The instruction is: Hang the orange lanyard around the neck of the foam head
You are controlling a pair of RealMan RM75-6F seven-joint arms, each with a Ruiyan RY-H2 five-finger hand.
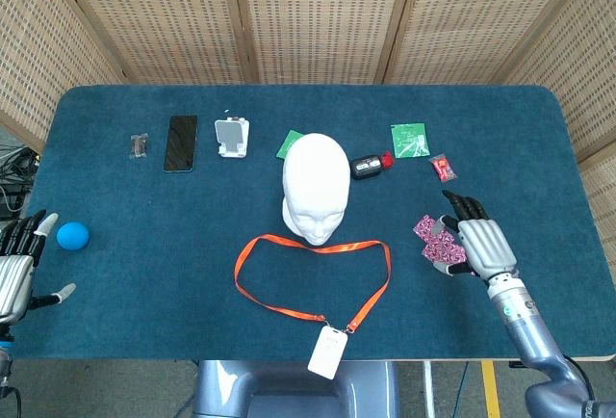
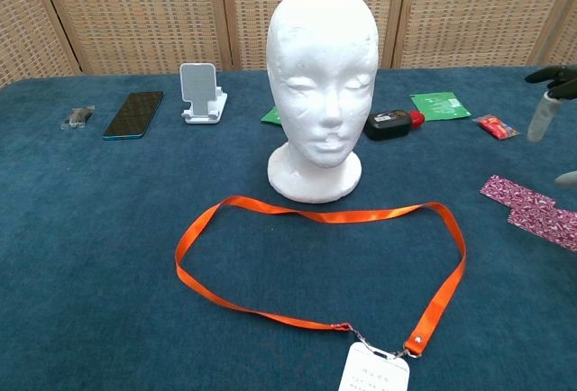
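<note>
1. My right robot hand [image 1: 478, 243] hovers with fingers spread, holding nothing, over the pink wrappers [image 1: 446, 245].
2. Orange lanyard [image 1: 313, 279] lies flat well left of it, before the foam head [image 1: 316, 187].
3. Left robot hand [image 1: 19, 266] spread, empty.

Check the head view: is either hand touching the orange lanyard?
No. The lanyard lies flat before the foam head, with the left hand and right hand both apart from it.

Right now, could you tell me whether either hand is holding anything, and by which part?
Nothing is held: the left hand and right hand are open, and the lanyard lies untouched.
</note>
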